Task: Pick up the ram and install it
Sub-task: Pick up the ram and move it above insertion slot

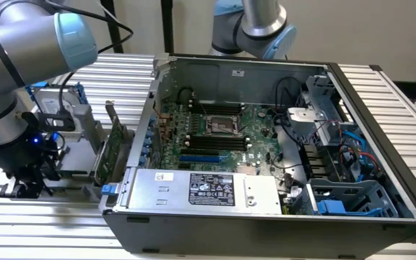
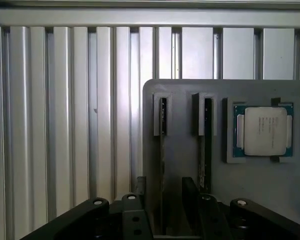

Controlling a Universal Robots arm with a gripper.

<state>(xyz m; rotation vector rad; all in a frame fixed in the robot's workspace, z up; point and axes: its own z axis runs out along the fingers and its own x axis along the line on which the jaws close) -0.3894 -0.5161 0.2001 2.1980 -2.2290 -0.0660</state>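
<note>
The pick-up step seems in hand: the pincer (image 2: 165,194) hangs over the grey holder (image 2: 185,95), fingers (image 2: 191,192) parted and empty. They straddle the ram (image 2: 163,120), which stands on edge in the slot farther from the processor chip (image 2: 262,131). Closing would call for fingers squared on that thin edge. The exterior view adds the pincer (image 1: 26,187) at lower left, well apart from the open computer case (image 1: 266,227) and its memory slots (image 1: 212,142) mid-frame.
</note>
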